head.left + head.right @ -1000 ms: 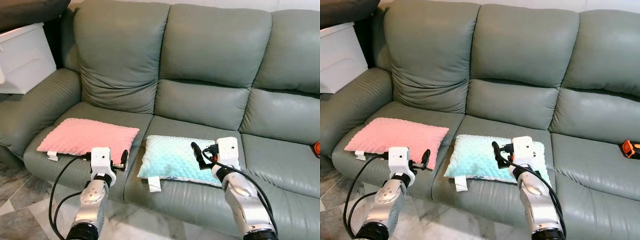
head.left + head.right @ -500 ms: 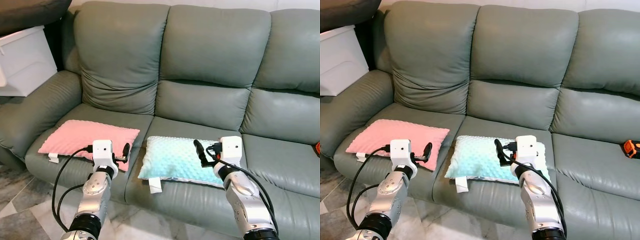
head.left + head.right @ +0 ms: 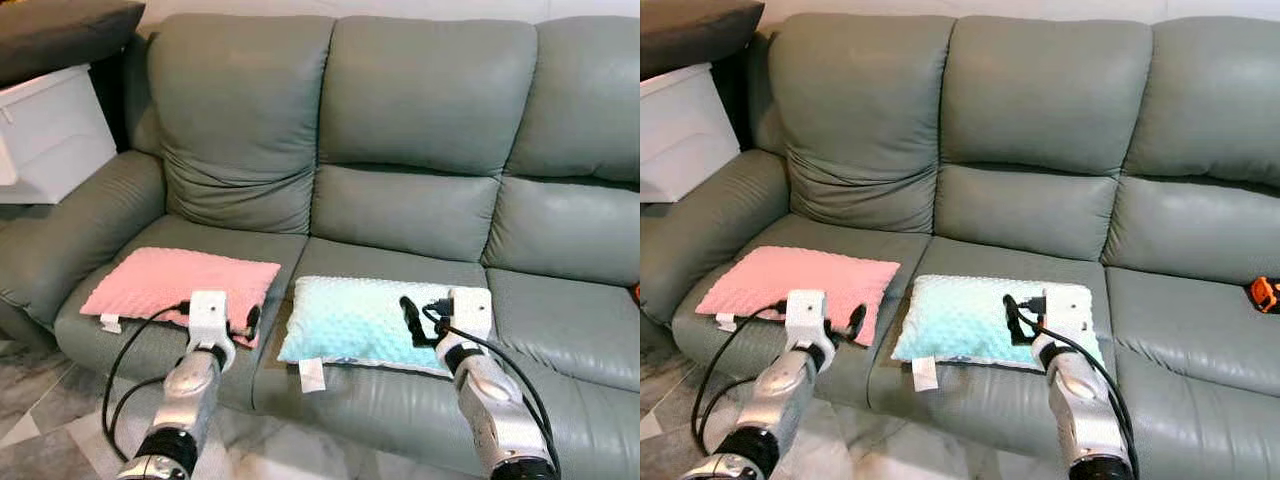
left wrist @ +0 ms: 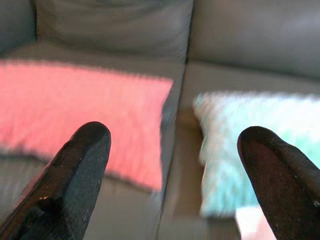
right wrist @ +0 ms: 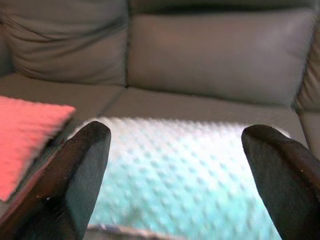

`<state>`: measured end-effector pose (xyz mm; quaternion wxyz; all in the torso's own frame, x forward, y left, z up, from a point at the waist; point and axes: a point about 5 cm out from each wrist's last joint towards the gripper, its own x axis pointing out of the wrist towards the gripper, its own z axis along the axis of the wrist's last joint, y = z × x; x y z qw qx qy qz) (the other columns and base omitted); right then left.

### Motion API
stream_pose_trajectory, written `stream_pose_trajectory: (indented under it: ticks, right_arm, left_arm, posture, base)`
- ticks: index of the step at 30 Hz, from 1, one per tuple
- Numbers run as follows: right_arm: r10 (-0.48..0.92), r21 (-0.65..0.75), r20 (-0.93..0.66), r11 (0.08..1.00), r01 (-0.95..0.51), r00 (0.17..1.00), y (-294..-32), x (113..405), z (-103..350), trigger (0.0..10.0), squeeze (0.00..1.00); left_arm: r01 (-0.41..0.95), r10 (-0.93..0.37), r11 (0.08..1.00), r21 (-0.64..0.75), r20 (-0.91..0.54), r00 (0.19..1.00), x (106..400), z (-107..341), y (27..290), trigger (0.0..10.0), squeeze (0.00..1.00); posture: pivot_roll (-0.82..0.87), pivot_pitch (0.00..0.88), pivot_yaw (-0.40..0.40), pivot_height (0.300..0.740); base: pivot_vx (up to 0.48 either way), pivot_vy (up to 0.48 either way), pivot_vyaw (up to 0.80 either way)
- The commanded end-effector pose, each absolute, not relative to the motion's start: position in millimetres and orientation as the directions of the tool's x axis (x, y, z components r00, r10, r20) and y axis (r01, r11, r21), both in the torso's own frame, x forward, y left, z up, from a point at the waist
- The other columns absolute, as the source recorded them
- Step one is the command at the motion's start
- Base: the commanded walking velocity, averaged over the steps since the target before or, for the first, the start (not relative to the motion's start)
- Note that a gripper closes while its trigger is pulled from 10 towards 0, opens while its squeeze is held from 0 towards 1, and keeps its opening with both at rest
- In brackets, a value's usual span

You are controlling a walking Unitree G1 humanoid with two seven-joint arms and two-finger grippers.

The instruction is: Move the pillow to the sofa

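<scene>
Mint-green dotted pillow [image 3: 370,322] is laid flat on the sofa [image 3: 420,110] middle seat, long axis across, directly before the spread, empty right gripper [image 5: 175,175], left gripper [image 4: 175,175] likewise spread, offset.

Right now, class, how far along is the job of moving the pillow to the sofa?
Done: the mint pillow and the pink pillow both lie flat on the sofa seat. In hand: nothing; the left gripper and right gripper are open. Left: apparently nothing.
</scene>
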<state>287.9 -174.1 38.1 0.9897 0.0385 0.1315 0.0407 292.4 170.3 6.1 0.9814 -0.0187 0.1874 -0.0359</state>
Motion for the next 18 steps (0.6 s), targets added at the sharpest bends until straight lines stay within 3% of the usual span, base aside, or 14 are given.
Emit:
stream_pose_trajectory:
  ticks: [1, 8, 14, 18]
  right_arm:
    - [0.095, 0.107, -0.273, 0.992, -0.068, 0.957, -173.7, 287.3, 33.1, 10.0, 0.00]
    - [0.090, 0.095, -0.461, 0.994, -0.052, 0.883, -179.0, 265.2, -12.3, 10.0, 0.00]
    - [0.088, 0.040, -0.604, 0.996, -0.080, 0.792, -180.4, 238.9, -42.8, 10.0, 0.00]
    - [0.058, -0.056, -0.745, 0.987, -0.149, 0.664, -188.2, 204.2, -69.1, 10.0, 0.00]
  left_arm:
    - [0.055, -0.067, 0.998, -0.041, -0.433, 0.899, 281.1, -7.1, 176.5, 10.0, 0.00]
    - [0.146, -0.063, 0.986, 0.075, -0.651, 0.757, 238.5, -47.8, 185.1, 10.0, 0.00]
    - [0.131, -0.038, 0.989, 0.063, -0.760, 0.649, 208.2, -68.7, 191.9, 10.0, 0.00]
    - [0.236, -0.006, 0.961, 0.142, -0.847, 0.532, 182.6, -83.8, 193.2, 10.0, 0.00]
  posture:
    - [-0.23, 0.000, 0.075, 0.740]
    - [-0.23, 0.000, 0.069, 0.740]
    - [-0.24, 0.000, 0.068, 0.740]
    - [-0.24, 0.000, 0.065, 0.740]
  base:
    - [0.000, 0.000, 0.00]
    - [0.000, 0.000, 0.00]
    - [0.000, 0.000, 0.00]
    - [0.000, 0.000, 0.00]
